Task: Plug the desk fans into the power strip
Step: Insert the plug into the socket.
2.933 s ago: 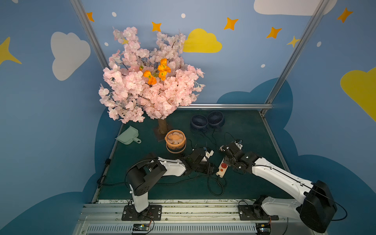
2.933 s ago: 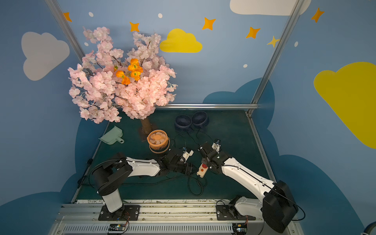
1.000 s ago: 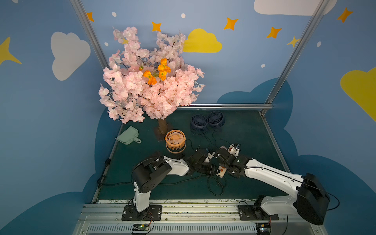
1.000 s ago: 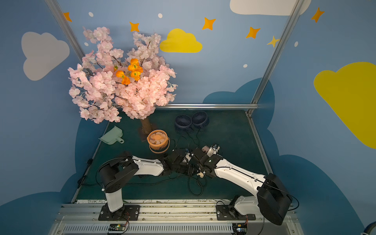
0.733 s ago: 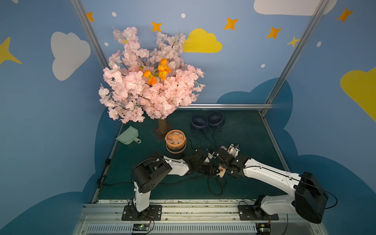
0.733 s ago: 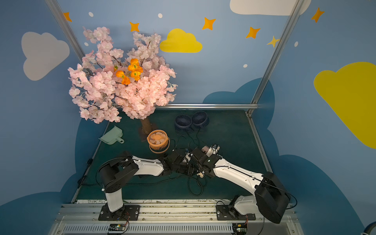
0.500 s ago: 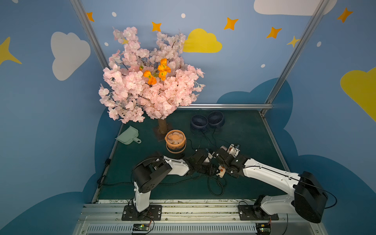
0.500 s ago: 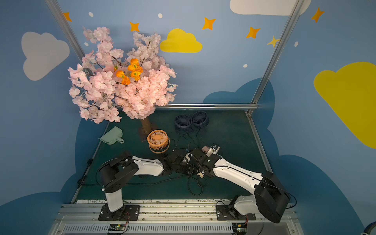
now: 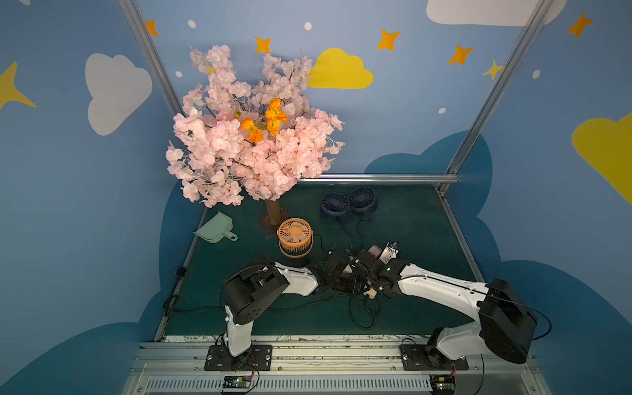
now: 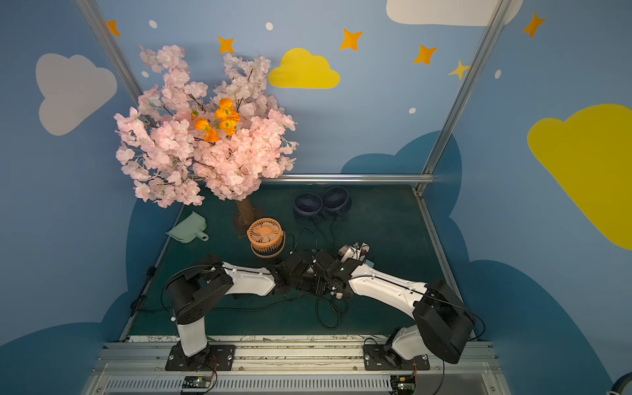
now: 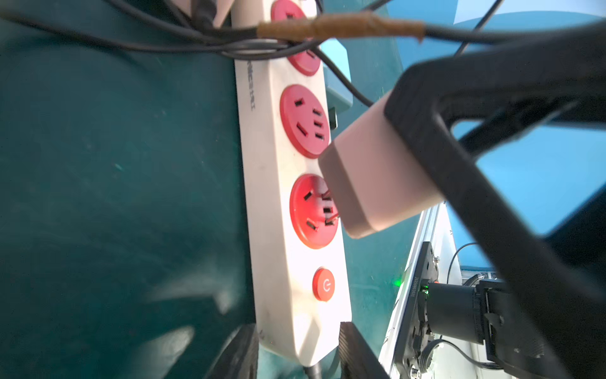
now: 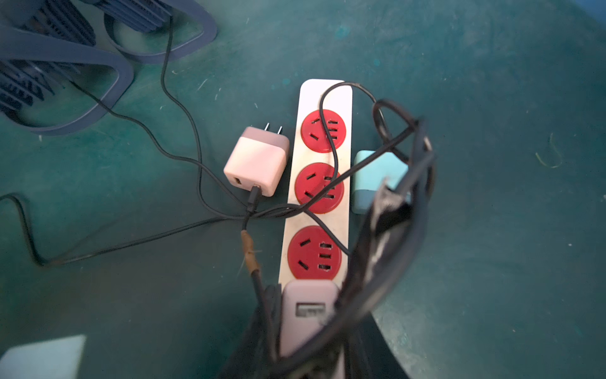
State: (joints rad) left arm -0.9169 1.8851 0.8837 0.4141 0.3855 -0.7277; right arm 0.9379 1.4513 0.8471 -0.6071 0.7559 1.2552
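Top views: even, diffuse overhead light. The pink blossom tree [image 9: 253, 147] casts a soft shadow on the blue wall [image 9: 410, 119]. Wrist views: cream-beige power strip with red sockets [image 11: 265, 197] sharp; pale pink square plug adapter [image 12: 295, 328] blurred; pale glare patches on the dark green tabletop [image 11: 98, 164].

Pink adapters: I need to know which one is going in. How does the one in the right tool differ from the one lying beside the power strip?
The gripped adapter is in the right tool, tilted at the socket nearest the button; the loose adapter lies flat beside the power strip. The loose adapter's prongs are bare; the gripped adapter's reach that socket. Both are pale pink blocks.
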